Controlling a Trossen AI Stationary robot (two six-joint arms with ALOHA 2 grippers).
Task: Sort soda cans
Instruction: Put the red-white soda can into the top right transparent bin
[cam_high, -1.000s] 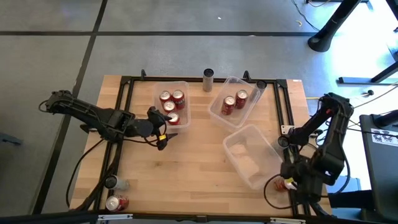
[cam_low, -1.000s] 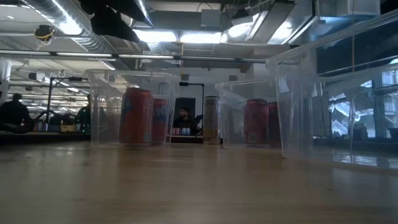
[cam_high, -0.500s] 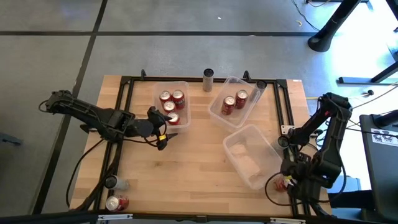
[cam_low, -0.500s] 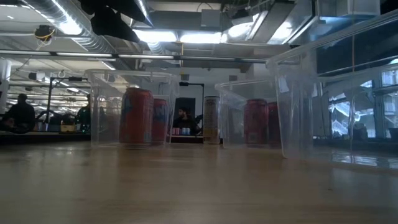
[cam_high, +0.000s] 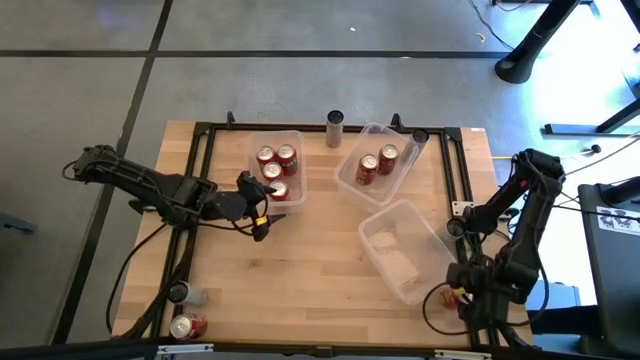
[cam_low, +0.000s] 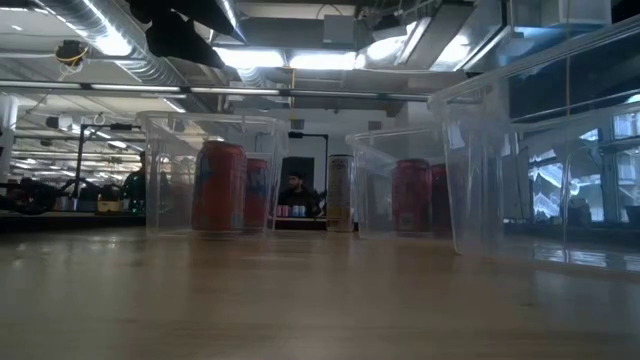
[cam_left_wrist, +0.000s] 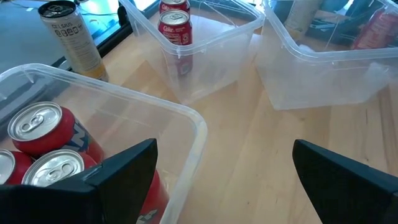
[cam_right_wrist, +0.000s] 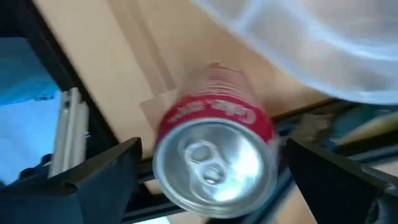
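A red soda can (cam_right_wrist: 214, 158) with a silver top stands upright at the table's near right corner (cam_high: 451, 296). My right gripper (cam_right_wrist: 217, 180) points down over it, open, one finger on either side of the can, not touching. My left gripper (cam_high: 262, 215) hangs open beside the near edge of the left clear bin (cam_high: 297, 136), which holds several red cans (cam_left_wrist: 46, 134). Two red cans (cam_high: 377, 163) stand in the middle bin (cam_high: 345, 182). A grey can (cam_high: 178, 293) and a red can (cam_high: 185, 326) sit at the near left corner.
A tall dark can (cam_high: 334, 128) stands at the far edge between the two bins. A third clear bin (cam_high: 425, 232), with no cans in it, lies right beside the corner can. A black frame (cam_high: 205, 160) runs around the tabletop. Bare wood lies in the middle (cam_high: 300, 270).
My right gripper has come down toward the red can at the near right corner, staying open.
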